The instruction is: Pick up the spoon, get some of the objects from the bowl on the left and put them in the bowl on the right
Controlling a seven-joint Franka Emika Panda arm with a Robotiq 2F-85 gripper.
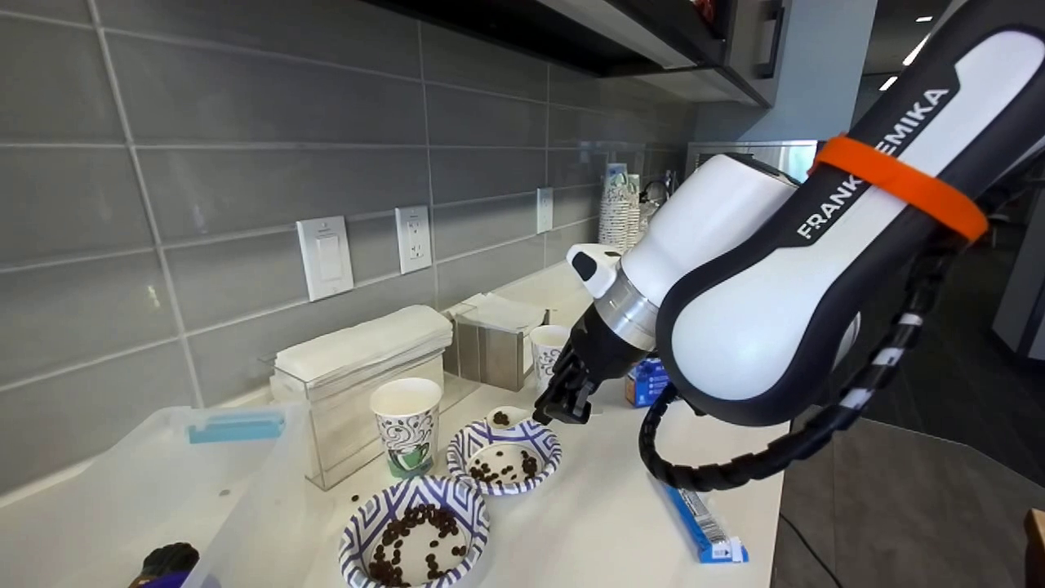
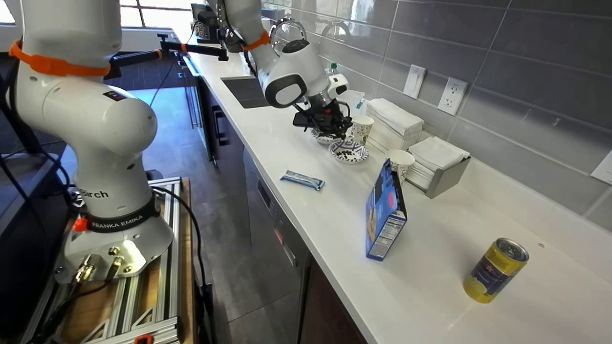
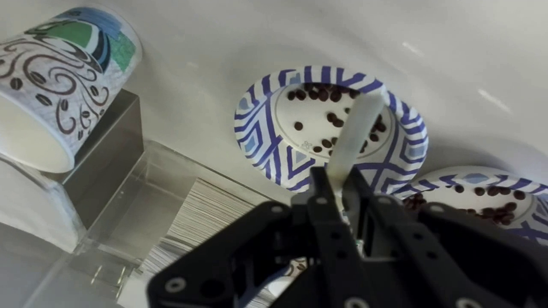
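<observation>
Many dark brown bits lie in the patterned left bowl, low in the middle of an exterior view, and fewer in the right bowl, just above it and to its right; the two rims meet in that frame, though I cannot tell if they touch. One stray bit sits on the counter to the left of both. My pincer is clamped on the spoon: in the wrist view the pale handle slants up from between my fingertips, across the right bowl in the centre of the frame. In an exterior view the spoon's head shows to the left of my pincer, beside the right bowl's upper rim, with a few bits in it; how high it is, I cannot tell. A paper cup stands above the left bowl in the same frame, next to napkins in a clear holder, and a second cup shows at upper left of the wrist view. In an exterior view I also find a blue box upright near the centre, a wrapped bar to its left and a yellow can at lower right.
</observation>
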